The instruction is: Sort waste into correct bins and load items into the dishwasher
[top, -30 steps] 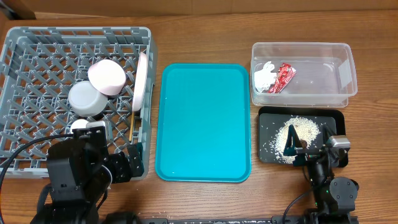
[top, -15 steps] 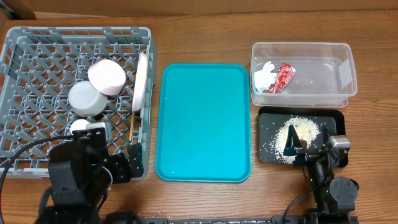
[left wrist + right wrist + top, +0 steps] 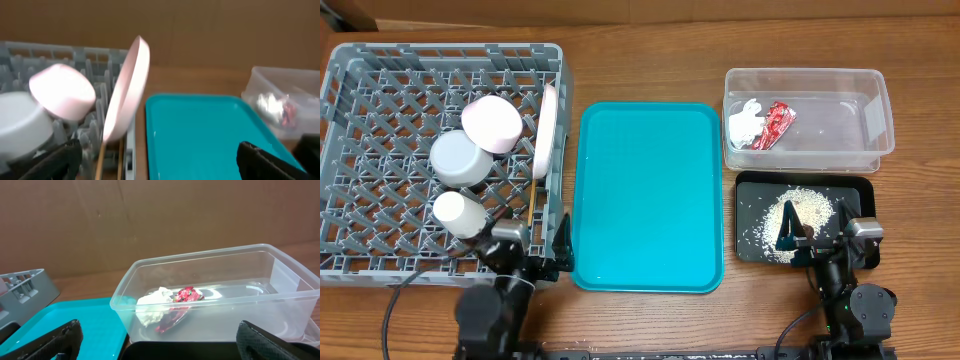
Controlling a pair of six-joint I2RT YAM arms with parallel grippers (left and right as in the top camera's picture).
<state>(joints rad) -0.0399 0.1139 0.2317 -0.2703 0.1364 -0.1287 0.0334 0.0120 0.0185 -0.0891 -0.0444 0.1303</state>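
The grey dish rack (image 3: pixel 380 70) at the left holds an upright white plate (image 3: pixel 548 130), a pink bowl (image 3: pixel 490 124), a white bowl (image 3: pixel 457 159), a white cup (image 3: pixel 455 212) and chopsticks (image 3: pixel 533 200). My left gripper (image 3: pixel 525 248) is open and empty at the rack's front right corner. In the left wrist view the plate (image 3: pixel 127 90) and pink bowl (image 3: pixel 62 92) stand ahead of it. The clear tub (image 3: pixel 880 110) holds the white tissue (image 3: pixel 744 122) and red wrapper (image 3: pixel 772 126). The black tray (image 3: pixel 860 185) holds rice grains (image 3: pixel 800 205). My right gripper (image 3: pixel 816 232) is open over it.
A bare teal serving tray (image 3: pixel 647 195) lies between the rack and the bins; it also shows in the left wrist view (image 3: pixel 200 135). The right wrist view shows the tub (image 3: pixel 280 300) with tissue (image 3: pixel 152 305) and wrapper (image 3: pixel 182 300) close ahead.
My left arm has moved right and down, off the rack's front corner, uncovering the white cup. The right arm has not moved.
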